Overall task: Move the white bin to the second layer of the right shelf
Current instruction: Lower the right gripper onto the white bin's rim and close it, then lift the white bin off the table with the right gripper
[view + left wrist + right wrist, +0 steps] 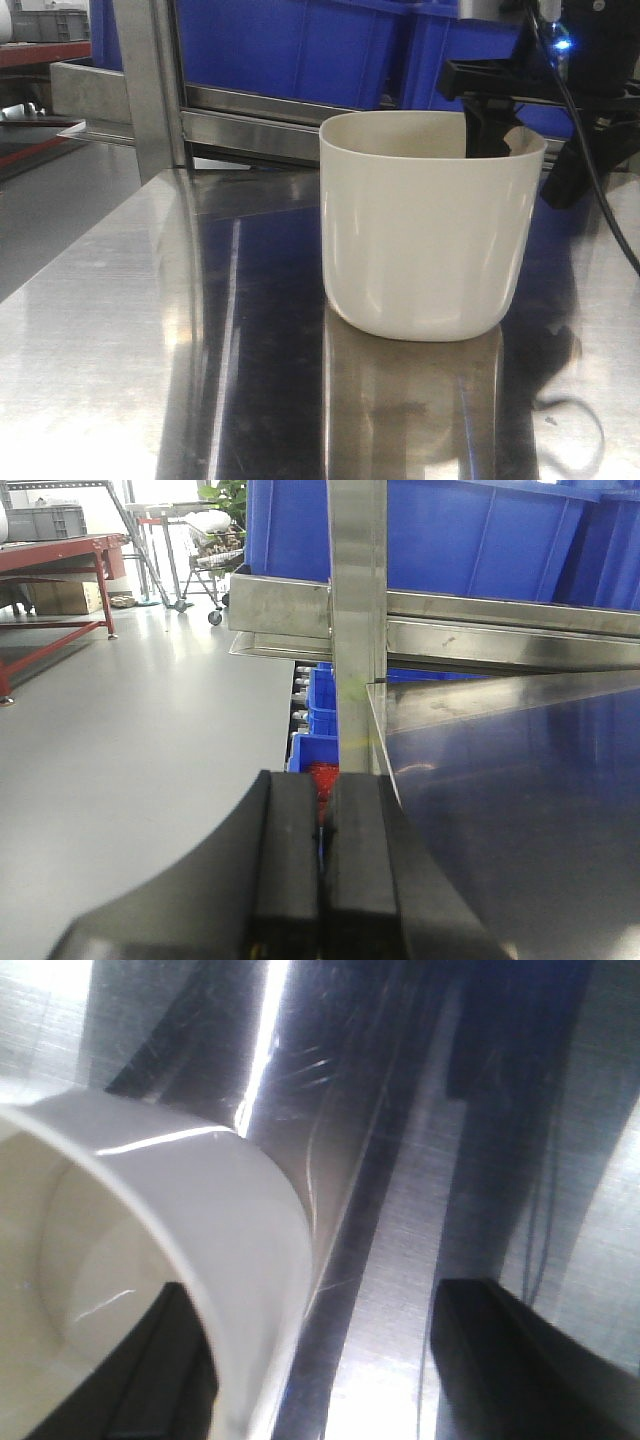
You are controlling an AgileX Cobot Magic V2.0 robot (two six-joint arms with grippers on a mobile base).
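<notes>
The white bin (pixel 425 230) stands upright on the shiny steel tabletop (pixel 140 340), and nothing shows inside it. My right gripper (pixel 530 150) is open and straddles the bin's far right rim. One black finger (pixel 488 125) dips inside the bin and the other hangs outside. In the right wrist view the bin's wall (pixel 215 1220) passes between the spread fingers of my right gripper (pixel 320 1380), close to the left finger (pixel 150 1380). My left gripper (pixel 322 860) is shut on nothing, off the table's left edge. The right shelf second layer is out of view.
Blue crates (pixel 300 45) sit on a steel rack behind the table, with an upright steel post (pixel 150 80) at its left corner. A black cable (pixel 590 150) hangs by my right arm. More blue crates (pixel 322 705) show below the rack. A red table (pixel 50 560) stands far left.
</notes>
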